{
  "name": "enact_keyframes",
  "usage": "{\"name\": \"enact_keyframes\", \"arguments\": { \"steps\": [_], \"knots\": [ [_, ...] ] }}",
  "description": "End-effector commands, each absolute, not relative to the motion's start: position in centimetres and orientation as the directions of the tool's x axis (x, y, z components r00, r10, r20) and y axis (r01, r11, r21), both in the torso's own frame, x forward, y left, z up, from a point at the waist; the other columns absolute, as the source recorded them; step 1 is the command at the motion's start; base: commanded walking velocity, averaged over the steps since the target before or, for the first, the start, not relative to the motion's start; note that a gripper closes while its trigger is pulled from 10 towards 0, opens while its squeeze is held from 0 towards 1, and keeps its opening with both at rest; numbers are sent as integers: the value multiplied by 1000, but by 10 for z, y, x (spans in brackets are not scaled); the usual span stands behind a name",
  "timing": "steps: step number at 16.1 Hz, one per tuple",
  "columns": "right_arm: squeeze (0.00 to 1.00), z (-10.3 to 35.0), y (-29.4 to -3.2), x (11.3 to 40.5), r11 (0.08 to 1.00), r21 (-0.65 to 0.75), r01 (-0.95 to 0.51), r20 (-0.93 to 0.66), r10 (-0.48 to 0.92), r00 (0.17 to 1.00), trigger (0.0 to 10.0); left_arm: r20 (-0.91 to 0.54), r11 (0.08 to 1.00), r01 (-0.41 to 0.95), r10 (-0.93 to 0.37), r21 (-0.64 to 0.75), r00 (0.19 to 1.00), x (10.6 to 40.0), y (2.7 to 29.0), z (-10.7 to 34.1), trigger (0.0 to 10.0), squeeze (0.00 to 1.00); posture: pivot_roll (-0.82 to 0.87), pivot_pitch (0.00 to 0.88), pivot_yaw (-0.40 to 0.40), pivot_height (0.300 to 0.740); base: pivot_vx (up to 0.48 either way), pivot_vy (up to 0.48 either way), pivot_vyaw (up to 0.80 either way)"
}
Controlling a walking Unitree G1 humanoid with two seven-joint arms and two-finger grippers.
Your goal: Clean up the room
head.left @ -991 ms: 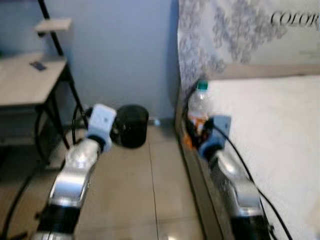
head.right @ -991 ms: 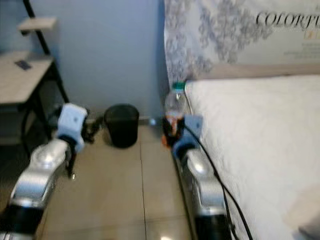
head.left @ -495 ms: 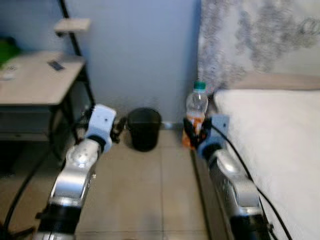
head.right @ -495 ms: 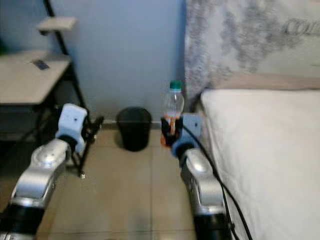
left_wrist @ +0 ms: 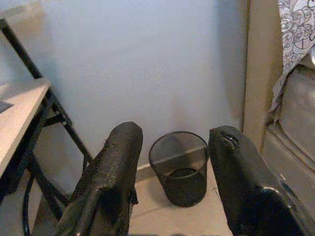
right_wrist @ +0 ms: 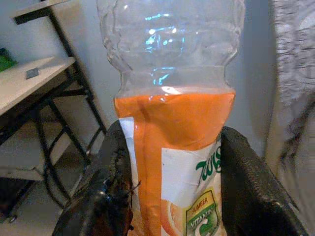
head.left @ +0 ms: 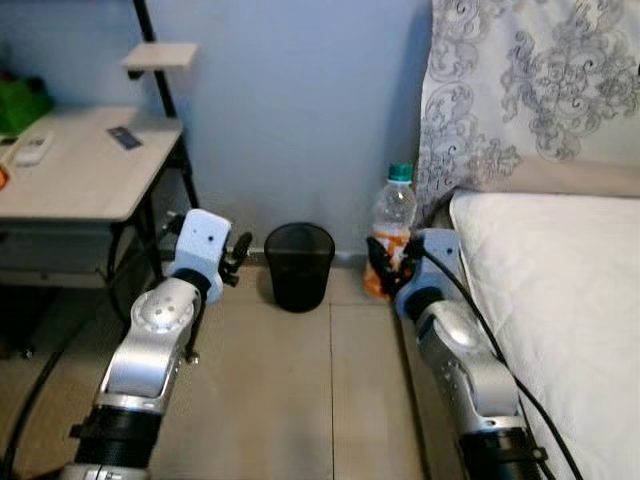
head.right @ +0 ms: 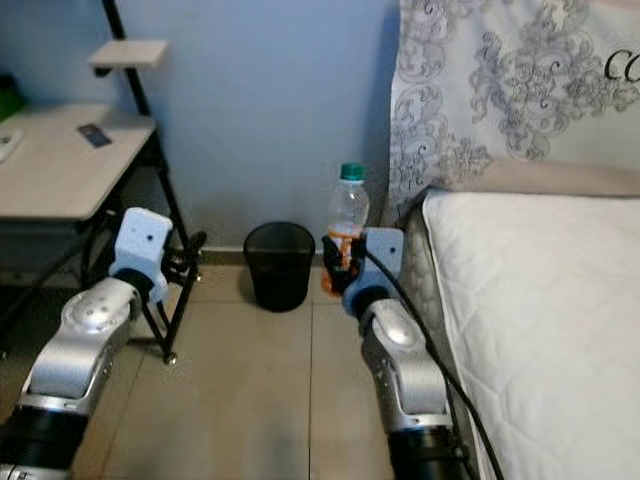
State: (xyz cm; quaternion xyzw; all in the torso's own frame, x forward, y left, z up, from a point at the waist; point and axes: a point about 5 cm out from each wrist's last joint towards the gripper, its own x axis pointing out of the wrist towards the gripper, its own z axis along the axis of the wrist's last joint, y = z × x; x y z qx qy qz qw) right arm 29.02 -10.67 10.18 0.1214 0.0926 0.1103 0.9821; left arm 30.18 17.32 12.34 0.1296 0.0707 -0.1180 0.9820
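Broadly, the bed with its white quilted cover takes up the robot's right side, with a grey patterned cloth hanging above it against the blue wall. Well away from the bed, on the robot's left, stands a light wooden desk on black legs, with a small shelf above it, a green thing at its far corner and a few small flat items on its top, too small to tell. Between the desk and the bed, against the wall on the tiled floor, stands a black mesh bin, upright and, in the left wrist view, holding nothing that can be made out. The right gripper is raised just beside the bed's left edge, toward its far corner, its two black fingers pressed against both sides of a clear plastic bottle. The bottle is upright, with a green cap, orange drink in its lower part and an orange and white label. It is near the bin but apart from it. The left gripper hangs beside the desk leg, jaws spread fairly wide with nothing between them, pointing at the bin.
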Motion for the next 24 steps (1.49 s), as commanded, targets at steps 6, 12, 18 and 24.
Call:
{"name": "enact_keyframes", "arguments": {
  "steps": [6, 12, 18, 24],
  "knots": [
    [0, 103, -116, 291, 954, 249, -166, -150, 208, 967, 10000, -165, 933, 270, -235, 236, 958, 303, 165, 124, 10000, 0, -15, 0, 0, 740, 318, 0, 0],
    [0, 103, -116, 291, 953, 254, -166, -151, 208, 966, 10000, -166, 933, 270, -235, 239, 958, 302, 165, 125, 10000, 0, -13, 0, -1, 740, 318, 0, 0],
    [0, 103, -115, 291, 952, 259, -164, -152, 208, 966, 10000, -168, 932, 273, -237, 240, 957, 304, 165, 125, 10000, 0, -13, 0, 1, 740, 319, 0, 0],
    [0, 103, -115, 292, 951, 261, -163, -152, 208, 966, 10000, -167, 931, 272, -236, 242, 957, 304, 165, 126, 10000, 0, -10, 0, 1, 740, 318, 0, 0]
  ]
}}
